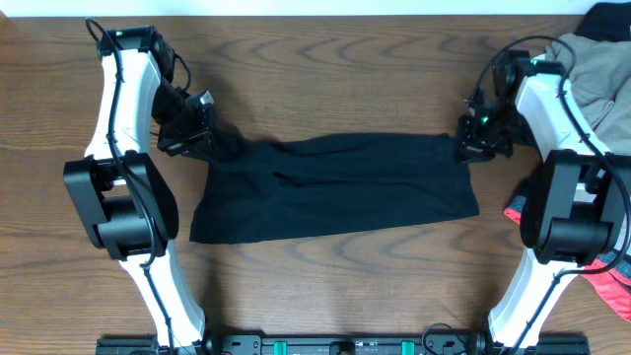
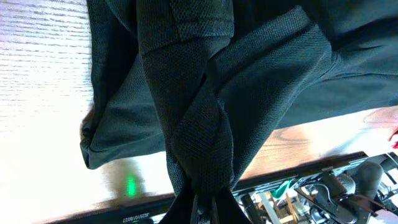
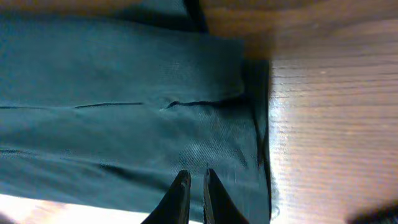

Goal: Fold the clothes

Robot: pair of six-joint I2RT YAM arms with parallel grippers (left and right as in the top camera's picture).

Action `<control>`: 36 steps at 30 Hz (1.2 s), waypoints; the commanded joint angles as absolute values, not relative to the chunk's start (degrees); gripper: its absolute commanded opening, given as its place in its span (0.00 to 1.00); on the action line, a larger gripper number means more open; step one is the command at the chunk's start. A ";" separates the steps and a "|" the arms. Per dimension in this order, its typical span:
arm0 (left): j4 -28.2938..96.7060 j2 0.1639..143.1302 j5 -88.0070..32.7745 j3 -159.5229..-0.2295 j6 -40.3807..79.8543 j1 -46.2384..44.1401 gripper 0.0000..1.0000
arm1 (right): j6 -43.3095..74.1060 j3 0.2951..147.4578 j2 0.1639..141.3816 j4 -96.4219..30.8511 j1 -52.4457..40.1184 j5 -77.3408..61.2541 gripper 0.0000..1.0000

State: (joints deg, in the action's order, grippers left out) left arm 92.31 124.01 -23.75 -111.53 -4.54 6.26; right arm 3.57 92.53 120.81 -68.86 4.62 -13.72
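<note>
The black shirt (image 1: pixel 335 187) lies as a folded band across the middle of the table. My left gripper (image 1: pixel 202 138) is shut on its upper left corner. In the left wrist view the fabric (image 2: pixel 205 93) is twisted and bunched, and it runs into the jaws (image 2: pixel 200 208). My right gripper (image 1: pixel 475 138) is at the shirt's upper right corner. In the right wrist view its fingers (image 3: pixel 194 177) are nearly together, with the tips just above the flat fabric (image 3: pixel 112 93) near its right edge. The white chest logo is hidden.
A khaki-grey garment (image 1: pixel 596 69) and a black one (image 1: pixel 611 20) are heaped at the back right. A coral-pink garment (image 1: pixel 611 286) lies at the right edge behind the right arm's base. Bare wooden table (image 1: pixel 335 79) surrounds the shirt.
</note>
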 commanded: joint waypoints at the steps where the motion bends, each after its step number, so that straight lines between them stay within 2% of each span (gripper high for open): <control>1: 95.15 123.22 -23.16 -110.83 -4.89 5.69 0.06 | 3.18 88.07 121.64 -66.19 4.43 -14.20 0.08; 12: 96.82 123.22 -19.70 -110.54 -4.75 0.80 0.06 | 3.77 80.82 121.64 -59.02 4.58 -13.93 0.08; 17: 96.82 123.22 -10.04 -107.96 1.67 -0.36 0.06 | 3.77 80.82 121.64 -58.61 4.60 -13.50 0.07; 24: 96.86 123.22 -10.04 -103.04 3.79 -0.36 0.06 | 3.81 80.82 121.64 -58.46 5.50 -13.52 0.08; 31: 96.51 123.11 -20.36 -102.21 3.88 -0.36 0.06 | 3.79 80.82 121.64 -58.46 6.09 -13.52 0.08; 36: 96.01 122.67 -30.92 -102.21 -3.38 -0.36 0.06 | 3.79 80.82 121.64 -58.43 6.22 -13.50 0.08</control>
